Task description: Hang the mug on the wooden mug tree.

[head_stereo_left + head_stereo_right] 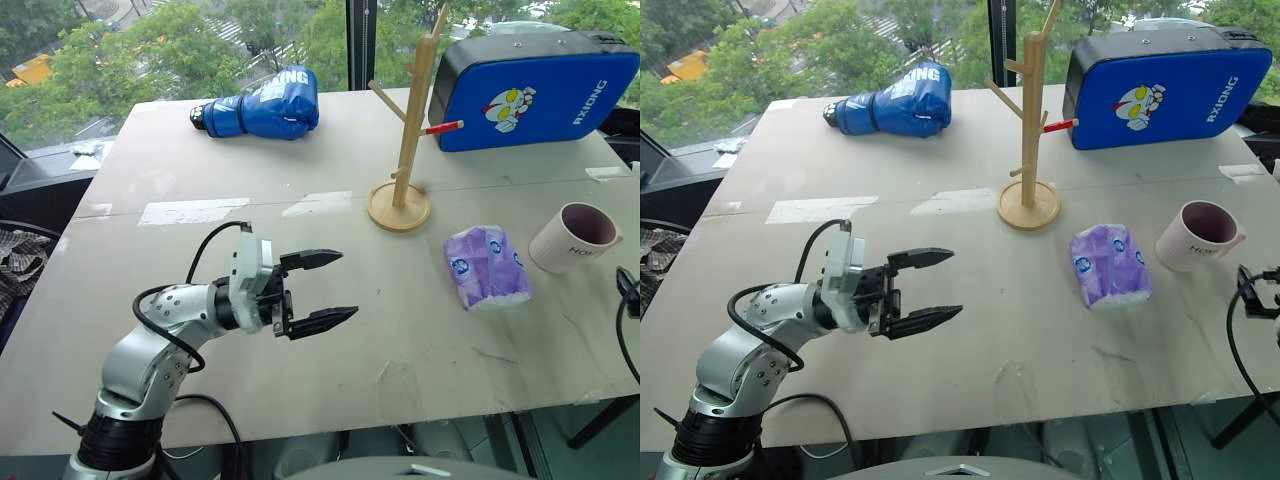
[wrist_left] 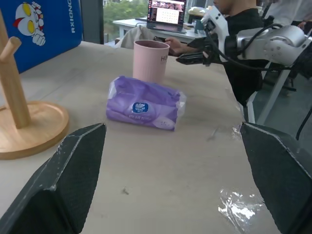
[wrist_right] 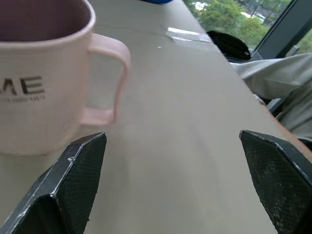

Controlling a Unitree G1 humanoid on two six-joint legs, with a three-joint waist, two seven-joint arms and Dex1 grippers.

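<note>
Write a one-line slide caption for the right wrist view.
Open right gripper close beside the upright mug, its handle facing the fingers.

The pale pink mug (image 1: 574, 236) stands upright, well right of the wooden mug tree (image 1: 404, 140).

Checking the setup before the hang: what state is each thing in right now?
mug: upright on the table, unheld, handle free.
wooden mug tree: upright, pegs bare.
tissue pack: lying flat, between tree and mug.
boxing glove: lying on its side.
blue pad: standing on edge.
left pincer: open, empty.
right pincer: open, empty, beside the mug.
</note>
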